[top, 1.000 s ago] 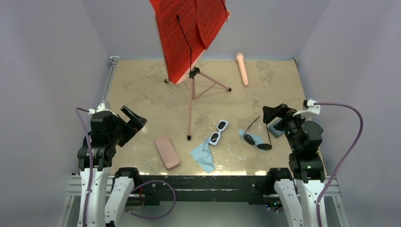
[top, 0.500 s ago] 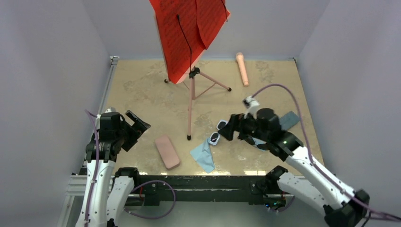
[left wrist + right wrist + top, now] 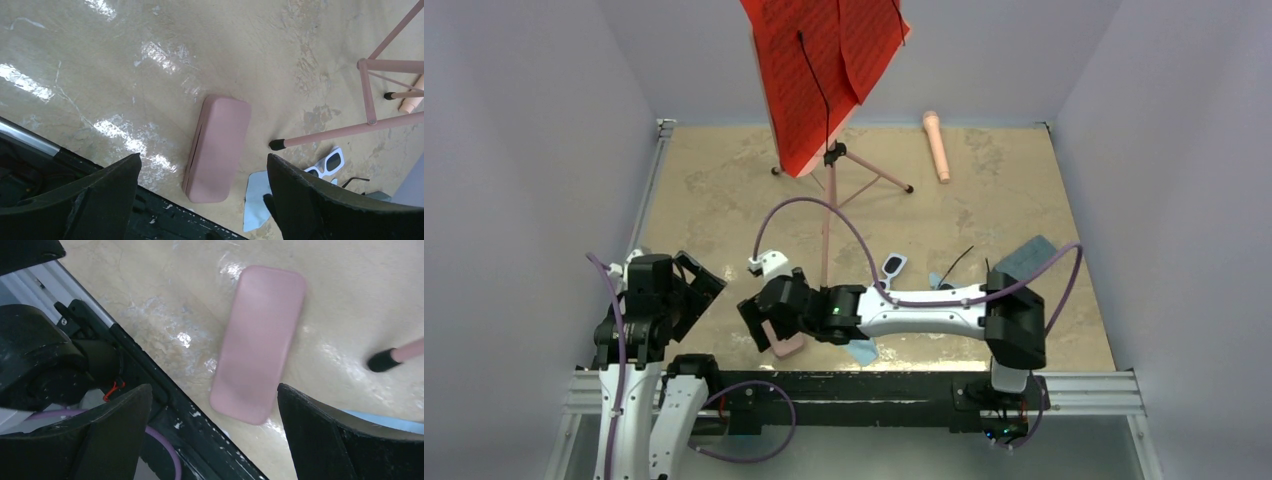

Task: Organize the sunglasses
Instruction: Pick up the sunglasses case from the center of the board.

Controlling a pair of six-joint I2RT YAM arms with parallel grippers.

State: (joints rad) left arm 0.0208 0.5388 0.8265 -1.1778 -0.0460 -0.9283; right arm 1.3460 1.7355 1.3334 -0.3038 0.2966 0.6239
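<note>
From above: stretches the right arm along the near edge and sets the right gripper (image 3: pixel 762 330) over the pink case (image 3: pixel 790 346), jaws spread as wide as they go and gripping nothing. Holds the left gripper (image 3: pixel 702 280) up near its own base, likewise wide and empty. Shows the white sunglasses (image 3: pixel 892 266) lying mid-table near a stand leg (image 3: pixel 826 250), well apart from the pink case, and hides most of the black pair (image 3: pixel 959 260) behind the forearm (only the thin arms show). From the left wrist: looks down between spread fingers (image 3: pixel 100 200) at the pink case, shut and flat on the table, with the white sunglasses and a blue cloth (image 3: pixel 256 197) beyond it toward the lower right. From the right wrist: frames the pink case between two wide fingers (image 3: pixel 110 435), with no contact visible and the height above it hard to tell. Looks like an opening step: going for the pink case before any sunglasses get put away. Calls next for dropping lower, closing across the narrow width of the pink case, and minding the table edge close alongside. May need the left gripper to steady it.
</note>
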